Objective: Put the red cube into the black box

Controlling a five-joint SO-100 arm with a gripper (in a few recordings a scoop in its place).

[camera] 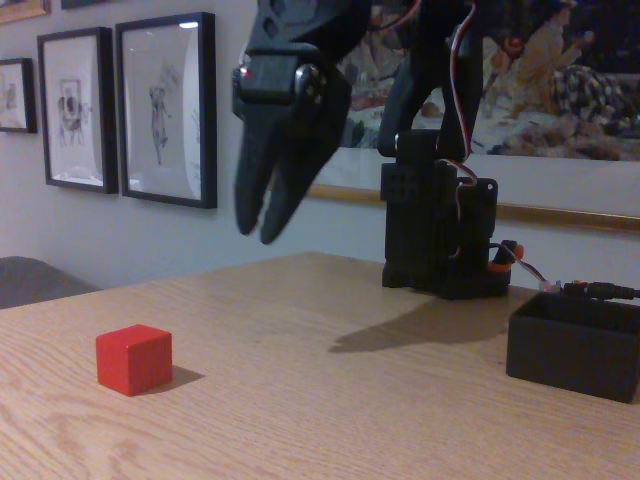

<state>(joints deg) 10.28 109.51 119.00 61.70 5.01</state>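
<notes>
The red cube [133, 358] rests on the wooden table [330, 420] at the lower left of the fixed view. At the right edge stands the black box [573, 346], low and matte, its inside hidden from this angle. My black gripper [258, 231] hangs well above the table, up and to the right of the cube, pointing down. Its two fingertips are nearly together with nothing between them.
The arm's black base [440, 235] with wires and an orange-red part [497, 268] stands at the back of the table, just left of the box. Framed pictures [165, 110] hang on the wall behind.
</notes>
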